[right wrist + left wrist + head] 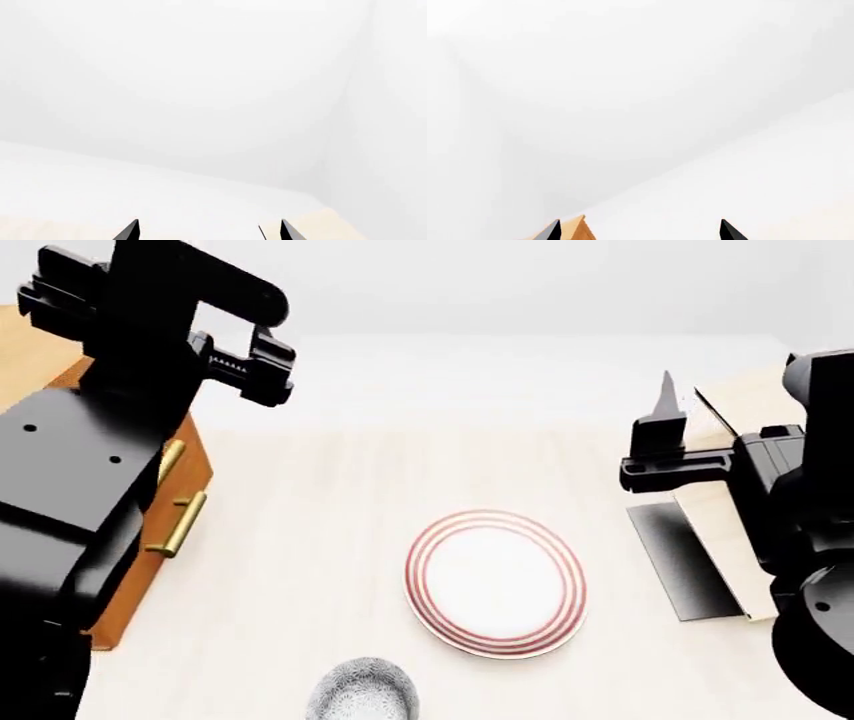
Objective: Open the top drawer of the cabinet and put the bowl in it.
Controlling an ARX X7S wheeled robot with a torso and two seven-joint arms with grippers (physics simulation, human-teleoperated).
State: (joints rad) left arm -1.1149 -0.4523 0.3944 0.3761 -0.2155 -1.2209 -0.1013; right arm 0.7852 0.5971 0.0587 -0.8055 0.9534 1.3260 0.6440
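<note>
- Our left tool [639,231] and right tool [207,231] both hang raised with tips parted, holding nothing.
- The orange-brown wooden cabinet [147,530] stands at the pale desk's [320,490] left edge; we cannot tell whether its top drawer is shut, hidden behind our left arm.
- The small blue-grey speckled bowl [363,692] sits near us, just beside the red-ringed white plate [497,582].
- Risk: reaching blind, we could hook a lower brass handle [178,524].

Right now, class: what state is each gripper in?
Left gripper: open, holding nothing.
Right gripper: open, holding nothing.
</note>
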